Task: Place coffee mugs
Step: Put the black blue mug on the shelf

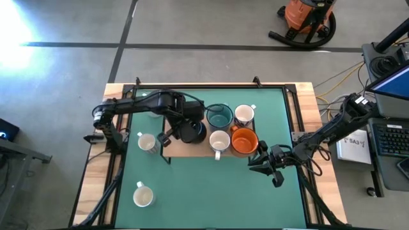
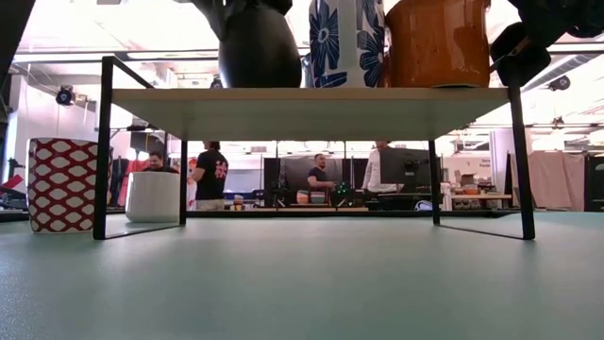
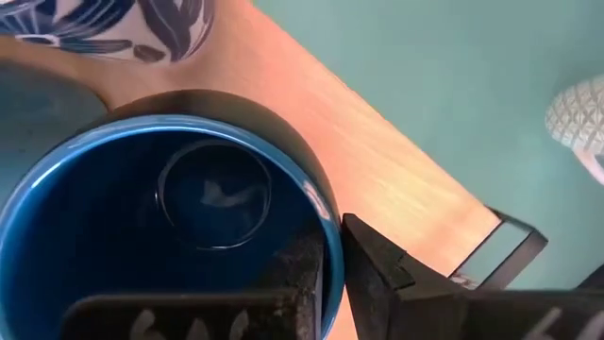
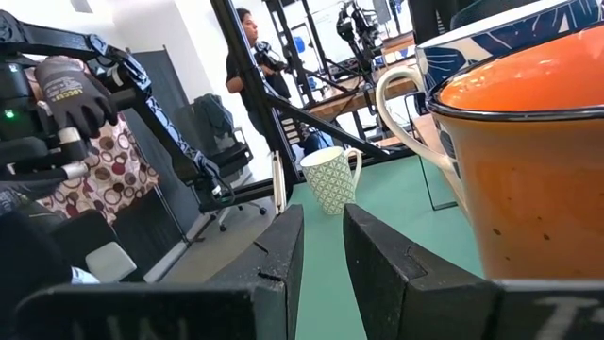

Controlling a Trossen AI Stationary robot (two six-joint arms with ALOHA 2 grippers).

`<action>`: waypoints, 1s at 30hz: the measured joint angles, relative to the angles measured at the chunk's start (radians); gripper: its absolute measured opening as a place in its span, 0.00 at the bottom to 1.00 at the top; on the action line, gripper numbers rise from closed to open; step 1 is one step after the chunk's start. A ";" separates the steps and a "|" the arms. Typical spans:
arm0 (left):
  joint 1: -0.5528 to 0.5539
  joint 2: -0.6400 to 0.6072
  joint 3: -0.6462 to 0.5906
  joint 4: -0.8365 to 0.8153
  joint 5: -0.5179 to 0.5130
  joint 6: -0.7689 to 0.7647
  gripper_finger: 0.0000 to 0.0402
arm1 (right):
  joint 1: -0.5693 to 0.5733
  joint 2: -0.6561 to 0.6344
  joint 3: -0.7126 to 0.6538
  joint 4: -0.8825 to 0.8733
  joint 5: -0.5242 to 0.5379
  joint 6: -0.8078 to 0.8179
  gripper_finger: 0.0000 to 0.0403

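Note:
A wooden shelf (image 1: 192, 149) on a black wire frame stands on the green table. On it are a teal mug (image 1: 219, 116), a white mug (image 1: 244, 115), a white blue-patterned mug (image 1: 219, 142), an orange mug (image 1: 243, 141) and a navy mug (image 1: 190, 131). My left gripper (image 3: 332, 236) is shut on the navy mug (image 3: 189, 217) at the shelf's left end. My right gripper (image 1: 261, 161) hovers open just right of the orange mug (image 4: 528, 179), touching nothing. Three more mugs (image 1: 148, 143) (image 1: 142, 195) stand on the table left of the shelf. My left gripper holds the navy mug by its rim (image 3: 326, 222), one finger inside the cup and one outside, the wall between them. The fingers come from above, slanting in from the table's left. The mug stands upright with its base on the wooden shelf (image 3: 396, 179).
In the low view the shelf (image 2: 311, 109) stands high on thin black legs (image 2: 100, 151), with a red-patterned mug (image 2: 61, 184) and a white mug (image 2: 153, 196) on the table at the left. The table's near half is open green surface. People sit beyond the table.

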 joint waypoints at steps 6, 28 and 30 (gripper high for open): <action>0.041 0.011 -0.001 -0.001 -0.010 0.012 0.03 | 0.000 0.000 0.000 0.000 0.000 0.000 0.17; 0.105 0.008 -0.010 0.000 -0.003 0.101 0.06 | 0.000 0.000 0.000 0.000 0.000 0.000 0.17; 0.109 0.008 -0.010 0.000 -0.003 0.104 0.06 | 0.000 0.000 0.000 0.000 0.000 0.000 0.17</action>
